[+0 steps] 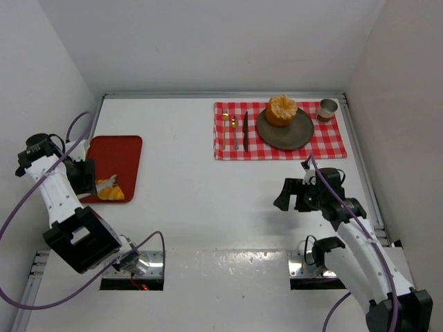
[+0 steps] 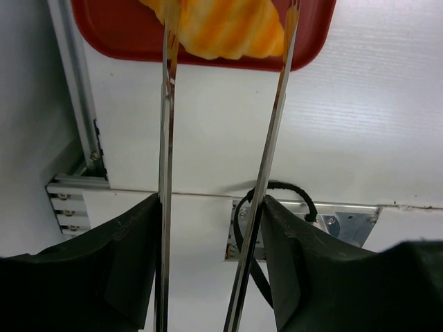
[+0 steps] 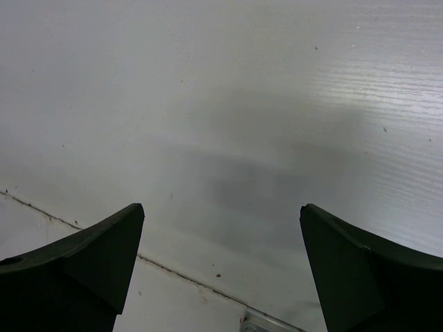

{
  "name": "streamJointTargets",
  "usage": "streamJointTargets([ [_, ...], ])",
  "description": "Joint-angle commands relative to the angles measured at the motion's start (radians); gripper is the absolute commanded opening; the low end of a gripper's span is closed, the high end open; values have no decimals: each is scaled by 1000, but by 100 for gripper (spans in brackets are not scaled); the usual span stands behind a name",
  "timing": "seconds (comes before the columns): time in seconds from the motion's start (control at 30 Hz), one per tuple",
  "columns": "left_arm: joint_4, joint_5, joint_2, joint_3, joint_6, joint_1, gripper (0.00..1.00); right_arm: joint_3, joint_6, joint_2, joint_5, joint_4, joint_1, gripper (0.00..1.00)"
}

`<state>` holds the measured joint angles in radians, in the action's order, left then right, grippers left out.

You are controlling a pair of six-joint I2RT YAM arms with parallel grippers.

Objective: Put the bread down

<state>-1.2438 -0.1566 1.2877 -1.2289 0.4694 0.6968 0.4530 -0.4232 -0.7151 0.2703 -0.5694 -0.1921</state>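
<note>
Round golden bun (image 1: 282, 109) plated, well right of red tray (image 1: 128, 149); striped croissant (image 2: 228, 31) on tray, pending; left gripper (image 2: 211, 207) clamps steel tongs (image 2: 268, 138) flanking it; right gripper (image 3: 221, 228) agape, empty

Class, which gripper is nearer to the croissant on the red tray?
Left. The left gripper, holding tongs, is right beside the croissant at the tray; the right gripper is far off to its right.

so the left gripper (image 2: 211, 202) at 6 o'clock gripped thin metal tongs (image 2: 266, 166), whose two arms ran up toward 12 and straddled the striped croissant (image 2: 225, 31) on the red tray (image 2: 111, 34)
</note>
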Motion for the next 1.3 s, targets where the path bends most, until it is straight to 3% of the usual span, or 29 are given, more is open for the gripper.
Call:
streamJointTargets([
  [0.0, 6, -9, -28, -83, -8, -14, 61, 10, -11, -4, -2, 26, -3, 94],
  [0.23, -14, 0, -28, -113, -8, -25, 61, 10, -2, -3, -2, 16, -4, 94],
  [0.67, 102, 69, 16, 89, -18, -34, 61, -7, -3, 6, -5, 11, -3, 94],
  [0.8, 127, 69, 16, 115, -29, -34, 47, -8, -3, 3, -8, 11, -3, 94],
  [0.9, 127, 69, 25, 115, -29, -34, 26, -7, 3, 2, -9, 12, -3, 94],
  [0.93, 127, 69, 36, 115, -29, -34, 13, -7, 4, -1, -8, 13, -3, 94],
  [1.03, 118, 69, 36, 115, -29, -34, 0, -5, 8, -3, -10, 16, -6, 94],
  [1.27, 92, 40, 36, 54, -29, -34, 0, -5, 6, 3, -14, 6, -4, 94],
])
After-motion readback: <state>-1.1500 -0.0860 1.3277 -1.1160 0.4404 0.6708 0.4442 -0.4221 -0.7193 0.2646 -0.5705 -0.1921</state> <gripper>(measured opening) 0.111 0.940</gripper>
